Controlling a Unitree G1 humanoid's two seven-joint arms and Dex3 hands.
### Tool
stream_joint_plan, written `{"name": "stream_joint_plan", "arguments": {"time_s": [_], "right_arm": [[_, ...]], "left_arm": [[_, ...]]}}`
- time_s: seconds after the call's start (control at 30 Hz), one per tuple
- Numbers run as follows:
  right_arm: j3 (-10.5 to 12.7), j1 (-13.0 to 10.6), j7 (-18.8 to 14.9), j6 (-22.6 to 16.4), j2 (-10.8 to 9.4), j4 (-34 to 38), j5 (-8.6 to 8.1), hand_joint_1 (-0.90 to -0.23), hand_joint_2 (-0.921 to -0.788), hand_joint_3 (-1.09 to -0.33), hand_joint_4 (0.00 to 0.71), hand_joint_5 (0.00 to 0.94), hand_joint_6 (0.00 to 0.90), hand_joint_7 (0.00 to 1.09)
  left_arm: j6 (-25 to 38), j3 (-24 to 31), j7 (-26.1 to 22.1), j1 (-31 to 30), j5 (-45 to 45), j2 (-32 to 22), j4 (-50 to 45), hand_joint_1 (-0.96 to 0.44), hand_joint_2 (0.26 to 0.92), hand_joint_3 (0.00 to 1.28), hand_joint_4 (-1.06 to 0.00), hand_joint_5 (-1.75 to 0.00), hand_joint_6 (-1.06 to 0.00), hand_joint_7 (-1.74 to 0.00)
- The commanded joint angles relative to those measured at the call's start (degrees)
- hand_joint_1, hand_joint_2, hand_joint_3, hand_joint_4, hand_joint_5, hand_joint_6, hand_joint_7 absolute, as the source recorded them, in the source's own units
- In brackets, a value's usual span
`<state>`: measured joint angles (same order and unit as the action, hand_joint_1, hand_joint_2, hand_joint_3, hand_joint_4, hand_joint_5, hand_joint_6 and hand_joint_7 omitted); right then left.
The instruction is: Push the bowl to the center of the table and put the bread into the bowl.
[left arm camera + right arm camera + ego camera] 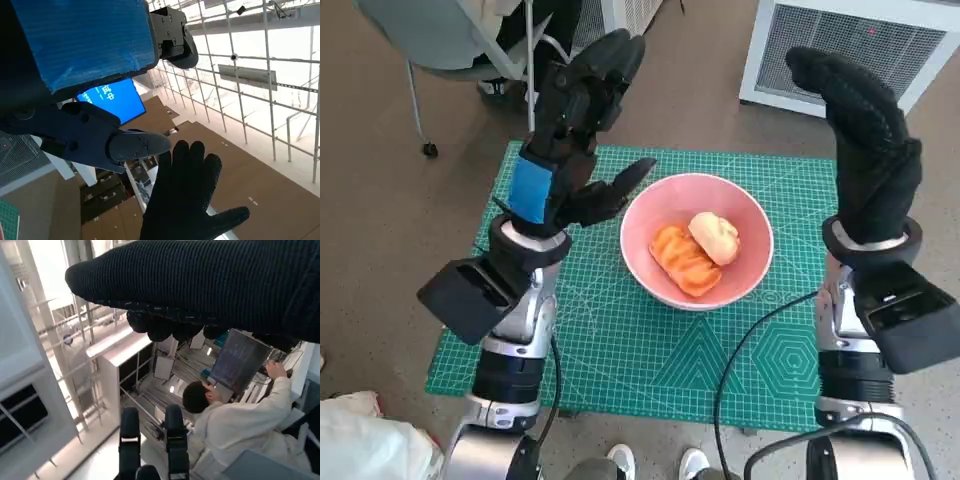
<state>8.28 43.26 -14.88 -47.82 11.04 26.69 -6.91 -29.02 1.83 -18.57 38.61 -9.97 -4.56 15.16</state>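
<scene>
Pink bowl (665, 205), golden bread (685, 260) inside.

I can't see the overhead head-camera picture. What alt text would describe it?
A pink bowl holding two pieces of bread sits near the middle of a green cutting mat on a small table. The robot's left hand and gloved right hand are raised on either side of it, holding nothing.

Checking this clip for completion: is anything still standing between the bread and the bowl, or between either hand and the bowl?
Nothing visible does. The bread, an orange piece and a paler one, already lies inside the pink bowl, which sits near the middle of the green mat. The left hand and right hand are raised on either side, holding nothing.
</scene>
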Motion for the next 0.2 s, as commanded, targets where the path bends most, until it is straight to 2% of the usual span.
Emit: {"name": "stream_joint_plan", "arguments": {"time_s": [0.03,0.2], "right_arm": [[-0.19,-0.65,0.65,0.38,0.63,0.04,0.90,-0.582,-0.921,-0.762,0.364,0.005,0.228,0.34],[-0.16,-0.61,1.10,0.22,0.93,0.48,1.61,-0.581,-0.921,-0.763,0.364,0.004,0.231,0.35]], "left_arm": [[0.00,-0.07,-0.47,-0.40,-0.81,0.31,-0.48,-0.37,0.921,0.36,-0.23,0.00,0.00,-0.66],[0.15,-0.14,-0.83,-0.36,-1.13,0.69,-0.48,-0.38,0.921,0.36,-0.23,0.00,0.00,-0.65]]}}
